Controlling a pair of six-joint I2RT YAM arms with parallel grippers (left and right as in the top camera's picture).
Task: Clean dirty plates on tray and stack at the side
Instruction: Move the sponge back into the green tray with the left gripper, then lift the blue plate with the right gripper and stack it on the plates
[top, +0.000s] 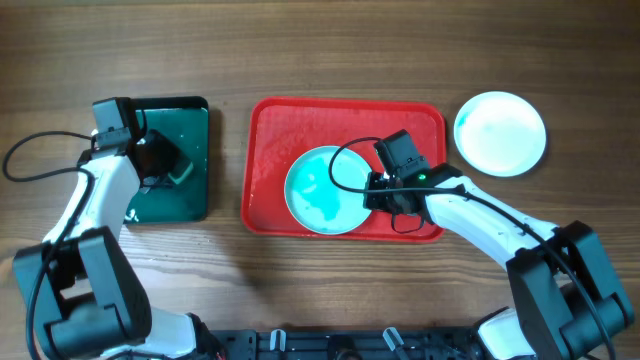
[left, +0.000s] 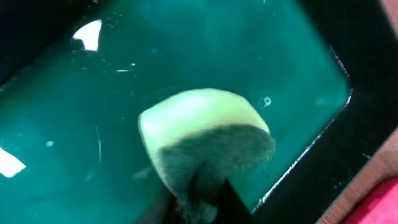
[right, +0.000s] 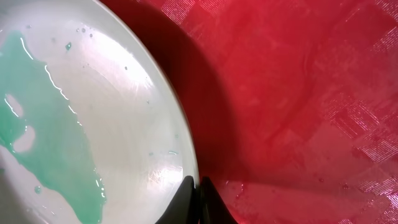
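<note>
Plate (right: 112, 124), pale turquoise, lies in the lower middle of the red tray (top: 300, 120), closest to the robot's base. A teal smear (right: 43, 124) spreads across its left half in the right wrist view, and the glaze around it is glossy and beaded with droplets.

Right gripper (right: 194, 190): at the plate's right rim, bottom centre of its own view. Fingertips drawn close together, one over the lip and one outside it, so apparently pinching the rim itself.

Handling, by judgement: rigid and shallow, probably light, and breakable if dropped. The wet surface will be slick. The raised lip is the only real hold, since the well is too flat to get fingers around. A one-sided rim pinch lets the far edge sag or swing, so lift it slowly and keep it low over the tray.

Tray floor around the plate is bare red and patterned, with some wet specks near the rim.

Further up, at upper right in the overhead view, a second plate (top: 500, 132) sits on the wooden table (top: 400, 50), just beside the red tray. A third is not in view.

Upper left: the left gripper (left: 199, 208) hangs over the dark green tray (top: 185, 200), clamped on a sponge (left: 205, 140) with yellow foam and a dark scouring face.
</note>
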